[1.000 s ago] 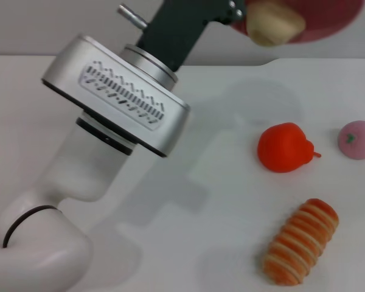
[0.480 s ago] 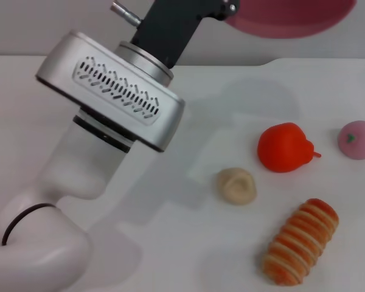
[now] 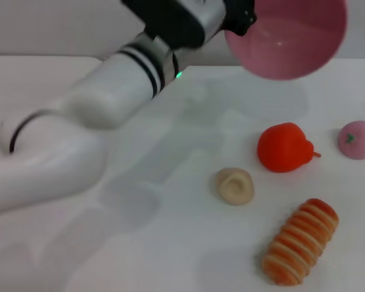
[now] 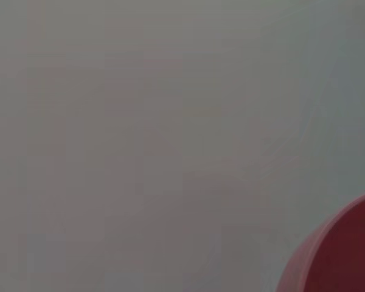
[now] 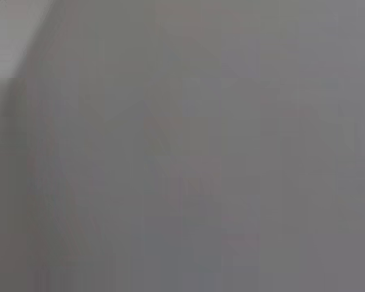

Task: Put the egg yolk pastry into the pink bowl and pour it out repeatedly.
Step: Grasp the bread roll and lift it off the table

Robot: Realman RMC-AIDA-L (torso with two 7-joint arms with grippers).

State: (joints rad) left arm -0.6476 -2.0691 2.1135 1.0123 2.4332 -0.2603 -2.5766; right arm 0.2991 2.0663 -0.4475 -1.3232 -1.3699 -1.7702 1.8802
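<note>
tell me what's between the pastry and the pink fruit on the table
In the head view, the red fruit sits between the egg yolk pastry and the pink fruit.

The left arm (image 3: 79, 128) is a glossy white tube with fat, rounded links. A thin black ring circles one joint, two black bands wrap the forearm, a small green light glows beside them, and the wrist end turns silver, then black.
</note>
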